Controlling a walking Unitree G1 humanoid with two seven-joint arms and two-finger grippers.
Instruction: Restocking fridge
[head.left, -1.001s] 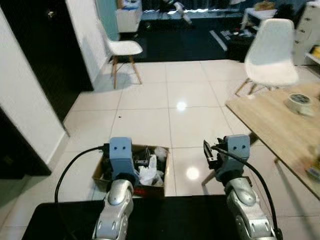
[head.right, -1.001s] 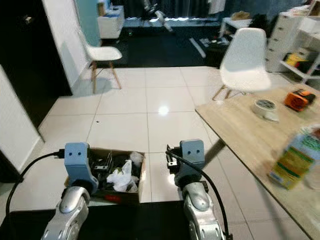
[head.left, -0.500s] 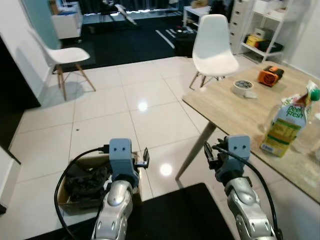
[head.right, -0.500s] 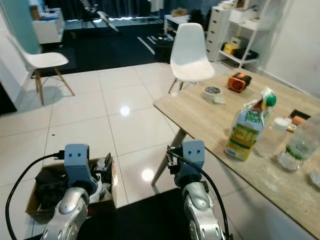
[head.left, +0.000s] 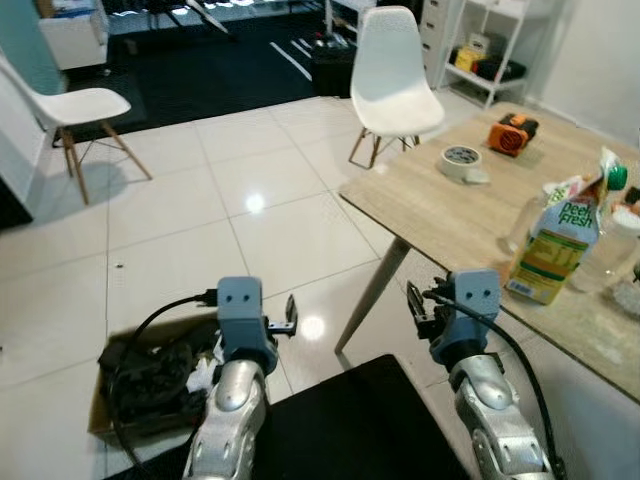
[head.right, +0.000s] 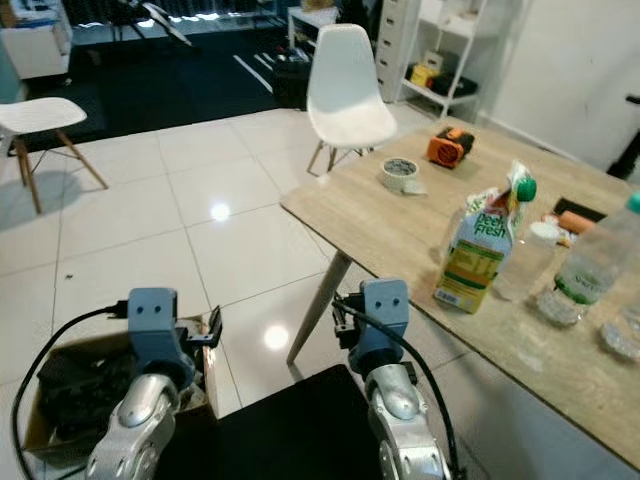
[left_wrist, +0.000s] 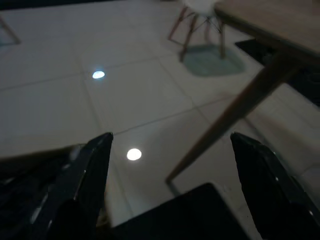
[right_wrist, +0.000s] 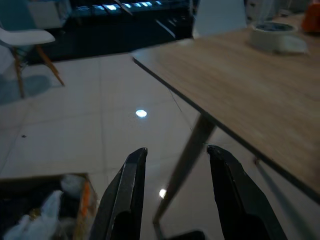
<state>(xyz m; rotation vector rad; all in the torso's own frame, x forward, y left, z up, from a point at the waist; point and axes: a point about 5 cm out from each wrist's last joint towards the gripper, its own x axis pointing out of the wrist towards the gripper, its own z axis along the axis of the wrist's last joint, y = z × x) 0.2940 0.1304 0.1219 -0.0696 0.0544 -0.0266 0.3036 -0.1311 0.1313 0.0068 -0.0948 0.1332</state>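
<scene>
1. Glossy white floor tiles (head.left: 170, 215) run underfoot, with a ceiling light's glare at 12 o'clock.
2. A pale wooden table (head.left: 440, 215) on slanted legs stands at 2 o'clock.
3. One white chair (head.left: 393, 72) sits beyond the table; another (head.left: 62, 105) at 10 o'clock.
4. White shelving (head.right: 445, 45) lines the far wall at 1 o'clock.

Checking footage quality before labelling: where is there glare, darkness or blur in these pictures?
Eye views: bright, ceiling-light glare on the floor tiles, carton label readable. Left wrist view: dim, soft, left claw fingers dark. Right wrist view: dim, tape roll blurred, a glare spot on the tiles.
</scene>
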